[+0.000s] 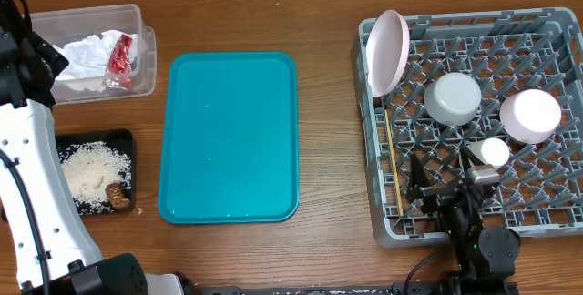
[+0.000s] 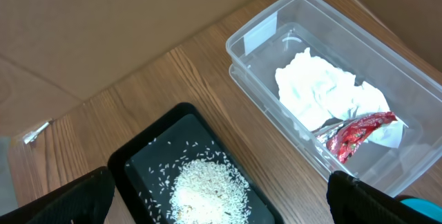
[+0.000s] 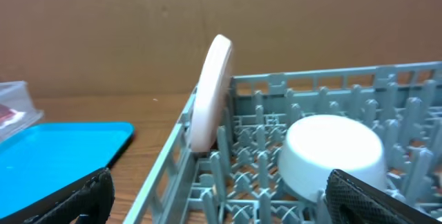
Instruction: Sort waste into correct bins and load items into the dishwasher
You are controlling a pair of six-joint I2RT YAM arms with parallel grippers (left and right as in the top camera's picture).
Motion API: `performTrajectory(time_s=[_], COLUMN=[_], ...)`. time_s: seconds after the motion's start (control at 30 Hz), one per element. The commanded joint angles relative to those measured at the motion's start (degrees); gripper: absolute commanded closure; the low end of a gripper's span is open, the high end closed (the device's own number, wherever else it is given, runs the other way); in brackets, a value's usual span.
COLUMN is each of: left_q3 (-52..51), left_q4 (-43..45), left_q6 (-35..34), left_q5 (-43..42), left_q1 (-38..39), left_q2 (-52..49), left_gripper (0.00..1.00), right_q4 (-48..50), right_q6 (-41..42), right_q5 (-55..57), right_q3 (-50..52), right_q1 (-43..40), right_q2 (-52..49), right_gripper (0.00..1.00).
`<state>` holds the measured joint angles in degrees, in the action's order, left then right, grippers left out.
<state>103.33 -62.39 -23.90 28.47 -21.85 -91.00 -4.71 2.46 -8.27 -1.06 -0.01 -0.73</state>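
The clear tub (image 1: pixel 146 35) at the back left holds the crumpled napkin (image 1: pixel 86 54) and red wrapper (image 1: pixel 120 56); both also show in the left wrist view, napkin (image 2: pixel 318 92) and wrapper (image 2: pixel 356 134). The black tray (image 1: pixel 127 140) holds rice crumbs (image 1: pixel 91 172) and a brown lump (image 1: pixel 117 195). The grey dish rack (image 1: pixel 383 227) holds the pink plate (image 1: pixel 387 54) on edge, the grey bowl (image 1: pixel 453 97), pink bowl (image 1: pixel 530 115), white cup (image 1: pixel 495 152) and wooden stick (image 1: pixel 392 163). My left gripper (image 2: pixel 221 203) is open and empty above the left side of the table. My right gripper (image 3: pixel 224 200) is open and empty over the rack's front-left part.
The teal serving tray (image 1: pixel 228 136) lies in the middle of the wooden table. Cardboard walls stand behind the table. My left arm (image 1: pixel 36 177) runs along the left edge beside the black tray.
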Motion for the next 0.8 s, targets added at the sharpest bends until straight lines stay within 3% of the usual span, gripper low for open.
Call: performTrajectory(time_s=[0.0, 0.13, 0.27, 0.77], left_q3=[-0.04, -0.04, -0.04, -0.04], left_q4=[0.02, 0.02, 0.0, 0.0], left_q6=[-0.55, -0.55, -0.55, -0.55], left_q5=[-0.24, -0.24, -0.22, -0.22], left_q1=[0.11, 0.11, 0.11, 0.11], left_q2=[-0.28, -0.28, -0.28, -0.28], left_gripper=[0.0, 0.0, 0.0, 0.0], right_q4=[0.13, 0.13, -0.2, -0.15], right_q6=[-1.18, -0.59, 6.14, 4.85], right_q5=[2.89, 3.17, 8.66, 8.22], right_q3=[0.59, 0.59, 0.59, 0.59], right_q1=[-0.37, -0.39, -0.39, -0.37], right_q2=[0.59, 0.59, 0.59, 0.59], right_gripper=[0.0, 0.0, 0.0, 0.0])
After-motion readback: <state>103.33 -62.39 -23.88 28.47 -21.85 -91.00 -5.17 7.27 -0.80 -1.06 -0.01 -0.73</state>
